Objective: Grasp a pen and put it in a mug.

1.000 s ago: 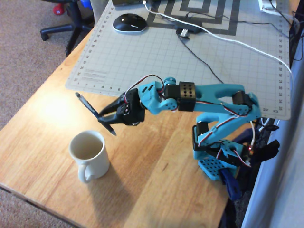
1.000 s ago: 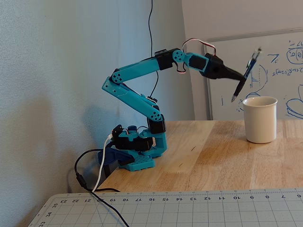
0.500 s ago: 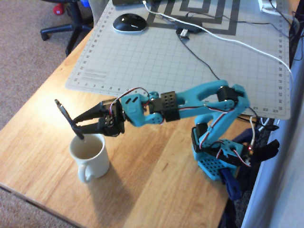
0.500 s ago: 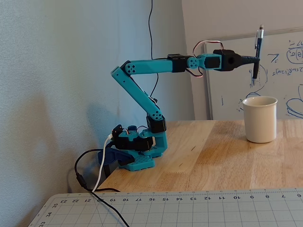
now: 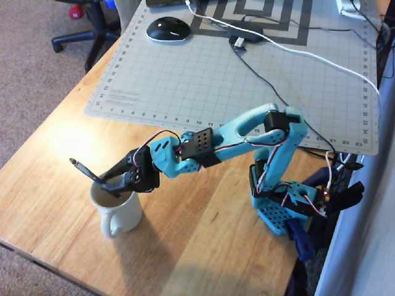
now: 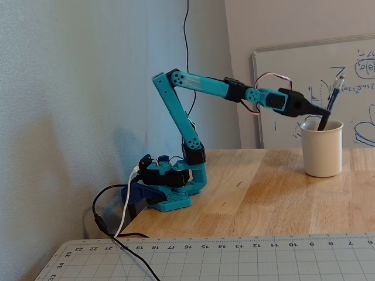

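The cream-white mug (image 5: 120, 213) stands near the front left of the wooden table in the overhead view, handle toward the front edge; it also shows at the right of the fixed view (image 6: 321, 149). My gripper (image 5: 106, 180) (image 6: 322, 114) hovers just over the mug's rim, shut on the black pen (image 5: 83, 168). The pen is tilted. Its lower end dips inside the mug and its upper part (image 6: 334, 93) sticks out well above the rim, leaning away from the arm.
A grey cutting mat (image 5: 234, 80) (image 6: 234, 257) covers the far part of the table, with a black mouse (image 5: 168, 29) and black and white cables on it. The arm's base (image 5: 284, 209) (image 6: 170, 187) sits at the table's right edge. A whiteboard (image 6: 304, 70) stands behind the mug.
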`<state>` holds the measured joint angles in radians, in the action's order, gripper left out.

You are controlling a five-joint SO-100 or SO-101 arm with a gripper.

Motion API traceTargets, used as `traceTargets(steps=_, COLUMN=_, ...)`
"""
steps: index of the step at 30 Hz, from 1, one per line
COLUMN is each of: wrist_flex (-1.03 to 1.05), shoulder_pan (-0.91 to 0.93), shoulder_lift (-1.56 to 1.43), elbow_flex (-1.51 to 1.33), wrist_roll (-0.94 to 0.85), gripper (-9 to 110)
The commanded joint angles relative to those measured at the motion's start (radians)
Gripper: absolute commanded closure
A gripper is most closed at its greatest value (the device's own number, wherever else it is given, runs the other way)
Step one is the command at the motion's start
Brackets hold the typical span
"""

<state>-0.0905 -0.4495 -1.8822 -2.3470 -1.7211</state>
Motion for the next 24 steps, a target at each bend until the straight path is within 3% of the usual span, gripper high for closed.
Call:
traceTargets(steps=1, wrist_flex=-0.032, shoulder_pan=0.0, shoulder_lift=-0.025, elbow_flex=0.029, wrist_roll=-0.012, gripper=98)
traceTargets(steps=15, wrist_flex=-0.018, shoulder_pan=0.021, shoulder_lift=-0.178, elbow_flex=0.012, wrist_roll=0.028, gripper=89)
traceTargets(steps=19, wrist_flex=-0.017, shoulder_pan=0.067, shoulder_lift=-0.239, elbow_flex=0.008, wrist_roll=0.202, gripper=89)
traceTargets(steps=24, wrist_flex=-0.017, shoulder_pan=0.101, shoulder_lift=-0.37, elbow_flex=-0.055, wrist_roll=0.543, gripper=89)
